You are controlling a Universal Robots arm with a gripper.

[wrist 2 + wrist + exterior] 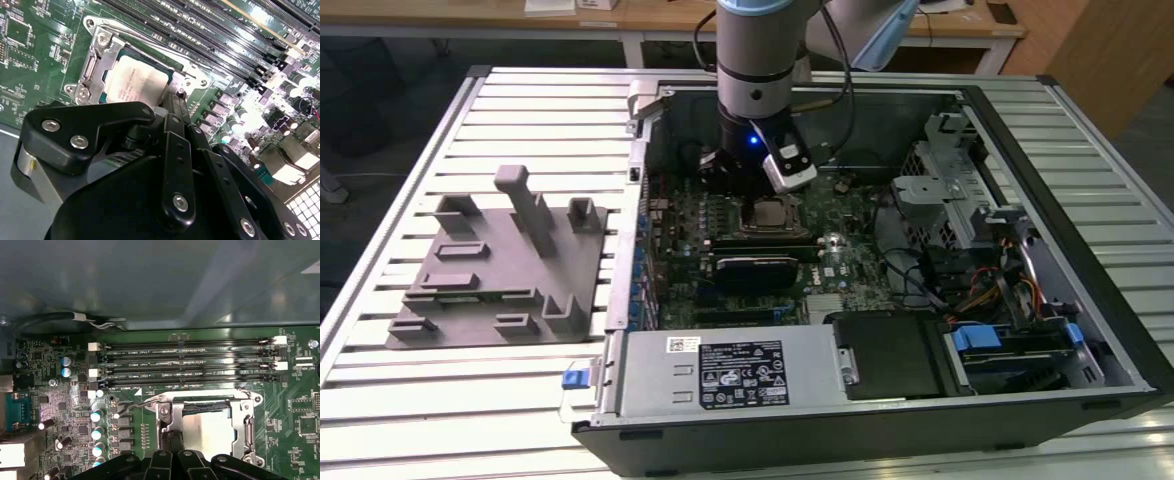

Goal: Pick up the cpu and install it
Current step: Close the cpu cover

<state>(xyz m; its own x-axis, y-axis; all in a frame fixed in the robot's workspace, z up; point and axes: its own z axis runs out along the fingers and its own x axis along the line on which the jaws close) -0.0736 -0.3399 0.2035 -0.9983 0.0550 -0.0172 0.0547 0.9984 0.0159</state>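
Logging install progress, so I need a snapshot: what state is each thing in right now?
cpu: lying flat in the socket frame, silvery top up.
socket: holds the cpu; whether it is latched cannot be told.
memory slots: some bare, at least one with a module.
computer case: on its side, open on top.
gripper: down in the case at the cpu's edge.

cpu (212,432) — in the socket (248,426)

arm (758,70): grey-silver cylinder, blue ring on top, blue light | cable (850,75): black | wrist camera (790,166): white-and-black box | gripper (172,102): black linkage bars, round silver screws
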